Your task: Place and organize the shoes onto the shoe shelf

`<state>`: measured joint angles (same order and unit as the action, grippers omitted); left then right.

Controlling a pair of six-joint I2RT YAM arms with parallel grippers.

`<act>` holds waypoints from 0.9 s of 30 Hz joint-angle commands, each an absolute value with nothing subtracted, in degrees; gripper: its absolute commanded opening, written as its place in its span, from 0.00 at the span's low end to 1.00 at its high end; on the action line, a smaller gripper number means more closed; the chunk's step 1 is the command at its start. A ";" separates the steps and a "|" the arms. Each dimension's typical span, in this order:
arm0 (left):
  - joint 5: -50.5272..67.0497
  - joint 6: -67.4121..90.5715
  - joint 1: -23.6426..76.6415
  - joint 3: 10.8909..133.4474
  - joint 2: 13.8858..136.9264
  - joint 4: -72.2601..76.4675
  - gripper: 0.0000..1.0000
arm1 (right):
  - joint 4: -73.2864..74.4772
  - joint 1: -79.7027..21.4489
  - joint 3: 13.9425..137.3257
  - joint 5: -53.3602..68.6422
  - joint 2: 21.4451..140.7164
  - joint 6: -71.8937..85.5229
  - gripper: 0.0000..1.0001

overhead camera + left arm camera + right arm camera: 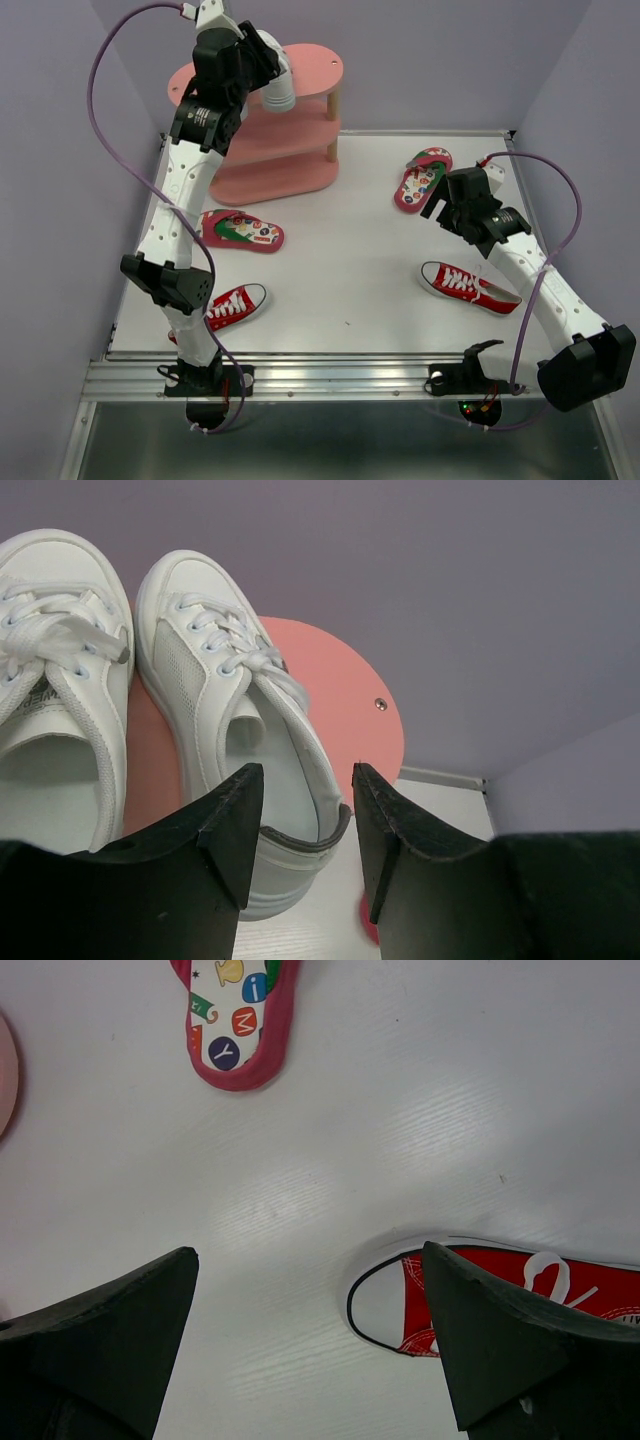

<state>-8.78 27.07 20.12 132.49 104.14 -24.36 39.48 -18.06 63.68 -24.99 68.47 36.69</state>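
1. Left gripper sat round a white sneaker's heel atop the shelf; couldn't tell if it pinched.
2. Right gripper gaped wide over the table, between flip-flop and red sneaker, near the right edge.

Lace-up sneakers side by side atop shelf; flip-flops, canvas sneakers scattered on table.

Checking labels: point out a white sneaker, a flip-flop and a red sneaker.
White sneaker point(225, 645), left wrist view, laces.
Flip-flop point(235, 1015), right wrist view, patterned footbed.
Red sneaker point(380, 1305), right wrist view, toe cap.
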 commanded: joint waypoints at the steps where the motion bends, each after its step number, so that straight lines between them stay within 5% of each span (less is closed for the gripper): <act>1: -6.33 21.63 20.65 135.61 99.67 -21.53 0.52 | 39.64 -18.02 64.07 -24.52 66.71 37.44 0.98; 16: -16.17 5.02 32.33 125.51 85.27 -26.72 0.52 | 39.90 -18.02 64.34 -22.15 67.59 37.09 0.99; 27: -22.22 17.63 34.98 78.99 63.38 -31.64 0.52 | 36.74 -18.02 62.23 -19.78 68.82 36.56 1.00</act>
<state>-18.26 10.85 34.81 92.20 65.80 -28.75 39.68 -18.06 62.78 -21.02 68.38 37.08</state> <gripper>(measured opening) 0.517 0.994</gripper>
